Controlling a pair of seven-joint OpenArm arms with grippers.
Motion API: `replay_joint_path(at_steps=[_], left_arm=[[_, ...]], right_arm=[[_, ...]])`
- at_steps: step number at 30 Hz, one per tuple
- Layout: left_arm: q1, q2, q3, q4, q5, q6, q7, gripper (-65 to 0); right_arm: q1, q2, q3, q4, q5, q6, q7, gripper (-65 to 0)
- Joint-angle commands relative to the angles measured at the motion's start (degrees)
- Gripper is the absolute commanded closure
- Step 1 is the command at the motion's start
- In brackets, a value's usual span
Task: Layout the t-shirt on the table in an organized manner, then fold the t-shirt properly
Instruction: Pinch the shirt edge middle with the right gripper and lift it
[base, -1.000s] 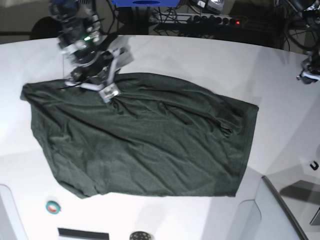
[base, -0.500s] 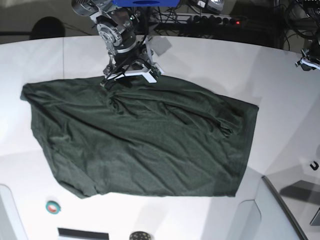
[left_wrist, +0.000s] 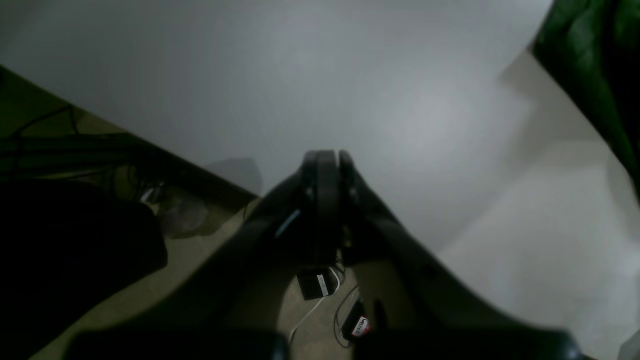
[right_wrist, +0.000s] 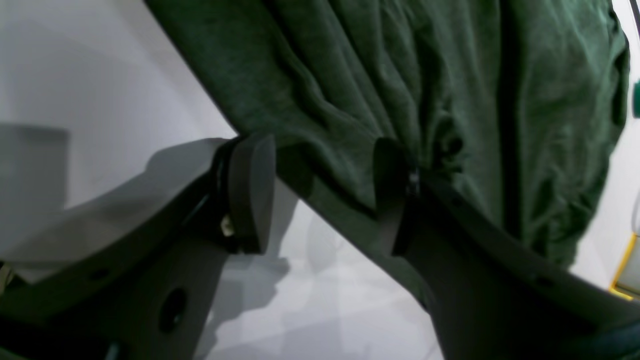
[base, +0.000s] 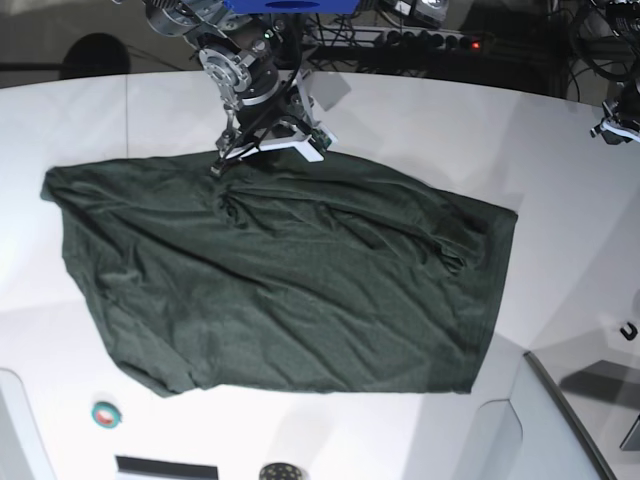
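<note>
You're in the layout step. The t-shirt (base: 280, 275) lies spread but wrinkled across the table (base: 420, 120), its near hem close to the front edge, with bare room to both sides. At the far hem your right gripper (base: 268, 152) hovers wide apart, holding nothing; next, pinch and tug flat. Far right, the left gripper (left_wrist: 325, 165) is pressed closed, empty.

plain dark green t-shirt (base: 280, 290), white table (base: 430, 120)

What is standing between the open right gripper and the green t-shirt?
Nothing visible. The right gripper hangs open right at the t-shirt's far edge, one finger over the cloth and the other over bare table.
</note>
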Motion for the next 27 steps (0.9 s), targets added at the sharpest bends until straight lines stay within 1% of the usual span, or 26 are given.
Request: replay_joint_path(at_steps=[1,3,11,12,14,16,18,20,27], left_arm=[[0.0,-1.4,-0.3,0.7,-0.4,-0.2,-0.9,0.0],[0.0,-1.4,-0.3,0.7,-0.4,-0.2,-0.9,0.0],[0.0,-1.5,-0.2,0.7,-0.4,-0.2,-0.9,0.0],[0.0,-1.5,-0.2,0.7,-0.4,-0.2,-0.9,0.0],[0.0,-1.5,-0.1,0.7,-0.4,-0.2,-0.9,0.0],[-0.1,-1.5,-0.1,0.7,-0.4,-0.2,-0.9,0.0],[-0.1,-1.6,-0.1,0.7,-0.4,-0.2,-0.9,0.0],[-0.1,-1.6,-0.1,0.7,-0.4,-0.2,-0.9,0.0],[0.0,-1.6,-0.1,0.7,-0.4,-0.2,-0.9,0.0]], right_arm=[[-2.8,-1.9,-2.7,-0.8,-3.6,-0.4,0.8,-29.3],[-2.8,-2.3,-2.5,-1.5,-3.6,-0.4,0.8,-29.3],[-3.1,-1.9,-2.7,-1.5,-3.6,0.1,0.7,-28.8],[-3.1,-1.9,-2.7,-1.5,-3.5,0.5,0.7,-27.2],[-3.1,-1.9,-2.7,-1.5,-3.5,3.1,0.7,-22.2],[-3.1,-2.0,-2.6,-1.5,-1.7,4.8,0.7,-20.9],[-2.9,-1.9,-2.7,-1.5,0.8,4.8,0.8,-20.9],[-2.8,-1.9,-2.7,-1.5,2.0,4.8,0.8,-20.9],[-1.3,-2.2,-2.6,-6.0,2.0,4.7,1.0,-20.9]])
